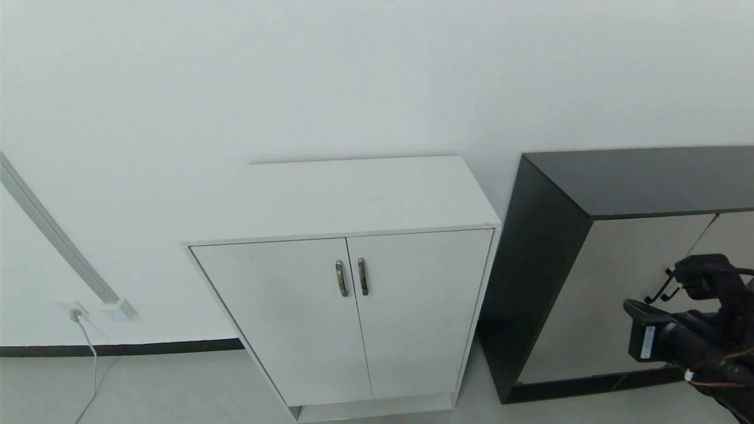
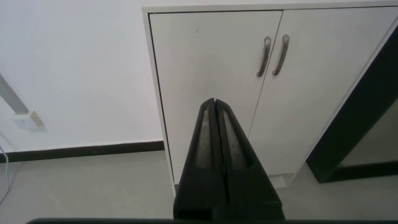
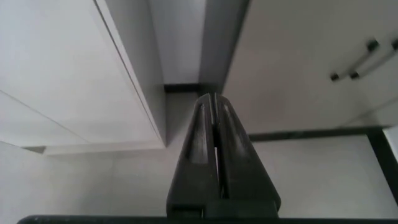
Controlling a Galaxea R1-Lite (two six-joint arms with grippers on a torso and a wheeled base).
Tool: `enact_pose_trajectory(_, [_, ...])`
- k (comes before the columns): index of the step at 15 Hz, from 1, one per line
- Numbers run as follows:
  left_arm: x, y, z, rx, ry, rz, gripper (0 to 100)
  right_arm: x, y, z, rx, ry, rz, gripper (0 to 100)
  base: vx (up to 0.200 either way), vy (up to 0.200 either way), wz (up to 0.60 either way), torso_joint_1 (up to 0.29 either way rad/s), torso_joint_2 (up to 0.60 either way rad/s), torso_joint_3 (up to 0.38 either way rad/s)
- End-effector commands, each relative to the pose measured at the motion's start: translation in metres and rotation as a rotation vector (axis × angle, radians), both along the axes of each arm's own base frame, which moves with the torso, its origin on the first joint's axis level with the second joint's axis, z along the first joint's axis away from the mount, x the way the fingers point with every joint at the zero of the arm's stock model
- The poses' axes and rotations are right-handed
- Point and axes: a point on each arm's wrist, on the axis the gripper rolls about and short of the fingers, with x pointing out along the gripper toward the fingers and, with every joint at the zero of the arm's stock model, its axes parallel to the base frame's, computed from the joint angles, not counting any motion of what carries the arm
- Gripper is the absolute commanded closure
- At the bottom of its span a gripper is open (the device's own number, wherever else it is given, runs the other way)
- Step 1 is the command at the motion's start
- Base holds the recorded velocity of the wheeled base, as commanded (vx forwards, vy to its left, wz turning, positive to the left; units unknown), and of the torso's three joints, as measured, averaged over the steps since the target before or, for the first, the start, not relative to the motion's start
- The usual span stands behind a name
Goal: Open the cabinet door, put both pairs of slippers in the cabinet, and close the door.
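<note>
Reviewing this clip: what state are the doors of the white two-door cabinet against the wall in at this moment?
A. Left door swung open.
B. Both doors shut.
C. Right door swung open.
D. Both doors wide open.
B: both doors of the white two-door cabinet sit flush with its front, meeting at the middle seam with the two metal bar handles side by side.

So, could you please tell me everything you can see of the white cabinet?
The white cabinet is a tall, plain box that looks like smooth laminated board, with a flat top. Its left door and right door are both shut, meeting at a thin centre seam. Each carries one upright metal-looking bar handle beside that seam, near the top. It stands upright on the pale floor, back against the white wall, close beside a black cabinet; whether they touch is unclear.
</note>
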Motion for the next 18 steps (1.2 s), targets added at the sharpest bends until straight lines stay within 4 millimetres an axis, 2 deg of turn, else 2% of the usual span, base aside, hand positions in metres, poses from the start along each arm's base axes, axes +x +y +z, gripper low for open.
enact_pose_trajectory(1, [0.000,0.000,0.000,-0.001,0.001,0.001,100,-0.032,-0.018,-0.005,0.002,-0.007,-0.040,100,0.000,0.000,0.00,0.000,0.00,0.000])
enact_pose_trajectory(3, [0.000,0.000,0.000,-0.014,0.000,0.004,100,-0.048,-0.028,-0.015,-0.005,0.026,-0.075,100,0.000,0.000,0.00,0.000,0.00,0.000])
enact_pose_trajectory(4, [0.000,0.000,0.000,-0.019,0.000,0.005,100,-0.051,-0.030,-0.014,0.006,0.025,-0.087,100,0.000,0.000,0.00,0.000,0.00,0.000])
enact_pose_trajectory(7, [0.000,0.000,0.000,-0.019,0.000,0.005,100,-0.080,-0.039,-0.017,-0.007,0.096,-0.073,100,0.000,0.000,0.00,0.000,0.00,0.000])
enact_pose_trajectory(11, [0.000,0.000,0.000,-0.019,0.000,0.005,100,-0.124,-0.045,-0.027,0.046,0.174,0.125,100,0.000,0.000,0.00,0.000,0.00,0.000])
enact_pose_trajectory(18, [0.000,0.000,0.000,-0.019,0.000,0.005,100,-0.146,-0.048,-0.045,0.037,0.327,0.215,100,0.000,0.000,0.00,0.000,0.00,0.000])
